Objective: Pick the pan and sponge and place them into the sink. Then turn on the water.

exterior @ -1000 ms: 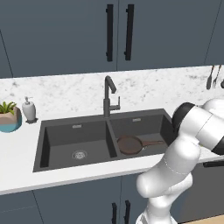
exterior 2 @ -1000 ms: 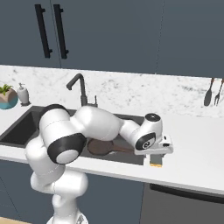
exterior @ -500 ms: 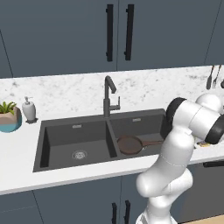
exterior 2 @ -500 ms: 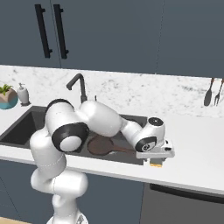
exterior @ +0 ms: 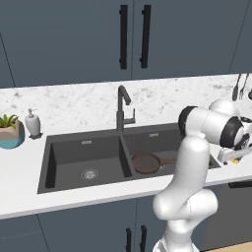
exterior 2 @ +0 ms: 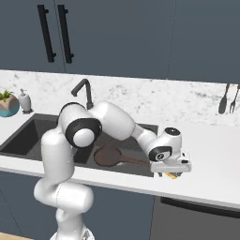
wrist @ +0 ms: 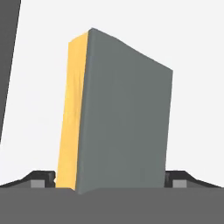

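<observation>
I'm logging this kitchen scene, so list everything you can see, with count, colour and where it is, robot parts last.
sink: one, dark grey, two basins, set in the counter.
pan: one, dark brown, lying in the right basin, handle pointing right.
sponge: one, yellow with a grey face, on the counter right of the sink, between the gripper's fingers.
faucet: one, dark grey gooseneck, behind the sink's divider.
soap pump bottle: one, white, on the counter left of the sink.
potted plant: one, green in a teal and tan pot, left of the bottle.
utensils: three, dark, hanging on the wall at right.
cabinet handles: two, black, on the upper doors.
gripper: one, white, jaws closed on the sponge.
</observation>
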